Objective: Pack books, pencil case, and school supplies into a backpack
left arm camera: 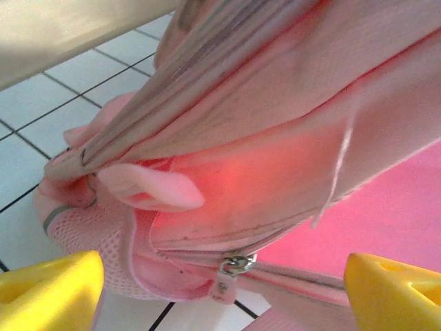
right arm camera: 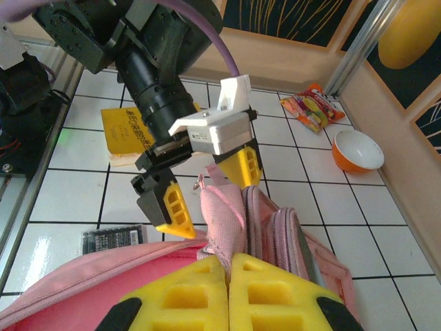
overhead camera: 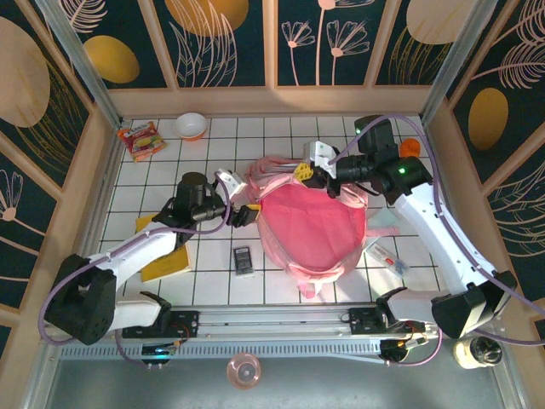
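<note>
The white tiled table (overhead camera: 213,281) carries everything. At its middle lies the large soft pink fabric backpack (overhead camera: 315,230), its top end toward the far wall.

My left gripper (right arm camera: 210,186) is spread wide with nothing between its yellow fingers (left arm camera: 48,293). It sits at the backpack's upper left corner, with the zipped seam running across the gap.

My right gripper (right arm camera: 227,289) is at the backpack's top edge with its yellow fingers pressed together. A pink fabric tab rises from where their tips meet, so I seem to be pinching the bag there.

The thin mustard-yellow book (overhead camera: 166,260) lies flat left of the backpack, partly under my left arm. The pale mint-green soft pencil case (overhead camera: 385,226) lies just beside the backpack's right side. The small dark grey calculator (overhead camera: 243,259) lies on the tiles near the backpack's lower left edge.
</note>
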`<state>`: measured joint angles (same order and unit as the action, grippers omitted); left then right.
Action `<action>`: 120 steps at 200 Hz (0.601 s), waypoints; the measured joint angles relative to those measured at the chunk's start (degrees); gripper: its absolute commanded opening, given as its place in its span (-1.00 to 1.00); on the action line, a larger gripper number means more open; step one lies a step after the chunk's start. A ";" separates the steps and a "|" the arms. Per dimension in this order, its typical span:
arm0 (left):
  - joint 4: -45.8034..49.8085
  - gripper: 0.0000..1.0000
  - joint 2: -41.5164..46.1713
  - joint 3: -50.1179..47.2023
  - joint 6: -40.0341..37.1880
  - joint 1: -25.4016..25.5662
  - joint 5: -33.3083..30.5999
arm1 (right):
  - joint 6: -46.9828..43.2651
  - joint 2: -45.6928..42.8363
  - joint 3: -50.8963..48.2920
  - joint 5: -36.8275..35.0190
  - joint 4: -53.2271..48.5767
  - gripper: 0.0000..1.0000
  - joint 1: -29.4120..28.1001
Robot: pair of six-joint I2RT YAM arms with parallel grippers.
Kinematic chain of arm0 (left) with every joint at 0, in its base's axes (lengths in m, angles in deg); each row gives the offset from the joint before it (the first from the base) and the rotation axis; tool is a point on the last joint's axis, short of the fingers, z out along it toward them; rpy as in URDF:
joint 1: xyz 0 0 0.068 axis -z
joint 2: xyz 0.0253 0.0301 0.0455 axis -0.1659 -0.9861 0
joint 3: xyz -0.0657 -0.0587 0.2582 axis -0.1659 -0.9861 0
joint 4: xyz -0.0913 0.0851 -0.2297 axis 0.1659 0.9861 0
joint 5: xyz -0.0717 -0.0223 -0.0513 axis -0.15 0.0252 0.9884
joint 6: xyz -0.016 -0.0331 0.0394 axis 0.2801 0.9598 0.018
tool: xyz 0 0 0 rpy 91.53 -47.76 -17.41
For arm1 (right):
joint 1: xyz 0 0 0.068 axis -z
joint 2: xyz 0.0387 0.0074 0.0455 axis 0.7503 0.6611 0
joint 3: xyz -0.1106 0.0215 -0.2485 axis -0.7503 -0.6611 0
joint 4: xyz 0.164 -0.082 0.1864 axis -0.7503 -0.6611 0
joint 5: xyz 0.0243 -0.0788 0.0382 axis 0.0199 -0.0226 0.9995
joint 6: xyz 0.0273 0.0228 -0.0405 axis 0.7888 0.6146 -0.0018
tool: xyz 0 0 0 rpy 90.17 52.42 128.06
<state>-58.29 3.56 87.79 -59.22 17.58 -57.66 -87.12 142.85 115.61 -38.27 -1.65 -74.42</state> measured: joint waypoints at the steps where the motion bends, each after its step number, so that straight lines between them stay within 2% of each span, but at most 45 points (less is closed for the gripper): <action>1: 0.00 0.78 -0.07 -0.02 0.04 0.02 -0.15 | 0.00 0.00 0.00 0.02 0.00 -1.00 0.00; 67: 0.61 0.76 -8.55 1.97 1.33 0.20 -12.61 | 2.49 1.64 3.26 2.67 2.71 -1.00 3.26; 96: 0.39 0.81 -8.33 2.38 2.86 0.22 -14.12 | 4.07 3.91 6.80 2.82 4.79 -1.00 4.35; 120: 0.50 0.81 -5.38 2.43 8.22 0.20 -14.67 | 4.74 5.29 7.32 2.21 5.88 -1.00 4.35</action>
<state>-57.79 -1.81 90.22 -51.00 17.78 -72.33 -82.38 148.13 122.93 -36.06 4.23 -70.07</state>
